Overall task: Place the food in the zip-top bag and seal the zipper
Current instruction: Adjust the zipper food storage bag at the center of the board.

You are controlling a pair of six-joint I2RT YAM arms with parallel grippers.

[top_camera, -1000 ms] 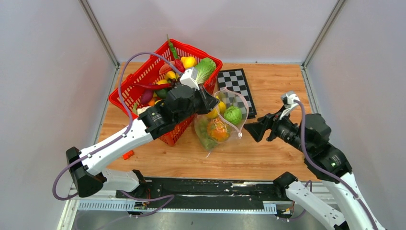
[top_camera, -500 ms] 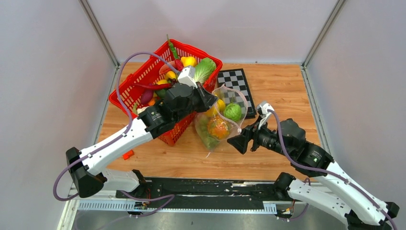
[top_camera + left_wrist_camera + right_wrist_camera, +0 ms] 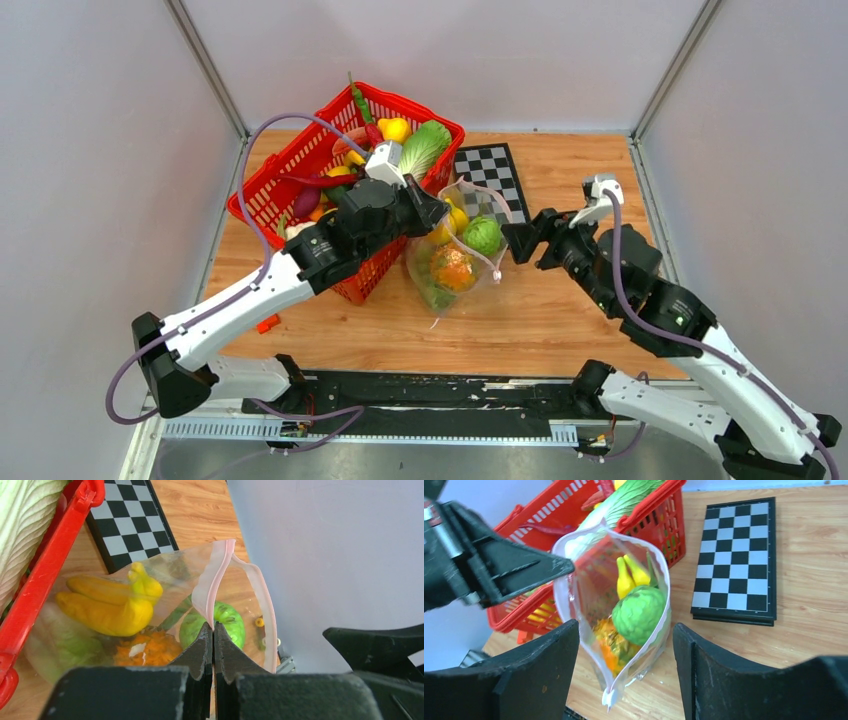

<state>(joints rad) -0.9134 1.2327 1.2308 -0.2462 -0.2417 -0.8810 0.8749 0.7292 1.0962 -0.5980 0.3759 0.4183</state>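
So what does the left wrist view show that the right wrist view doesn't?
Only left wrist: the left gripper's jaws visibly shut on the zipper. Only right wrist: the whole chessboard. Both: the two grippers, the right one open and facing the open-mouthed zip-top bag, bananas, green piece and orange piece inside the bag, and the red basket.

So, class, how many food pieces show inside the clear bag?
4: banana bunch back left, green ball back right, orange piece centre, leafy green lowest; more may be hidden.
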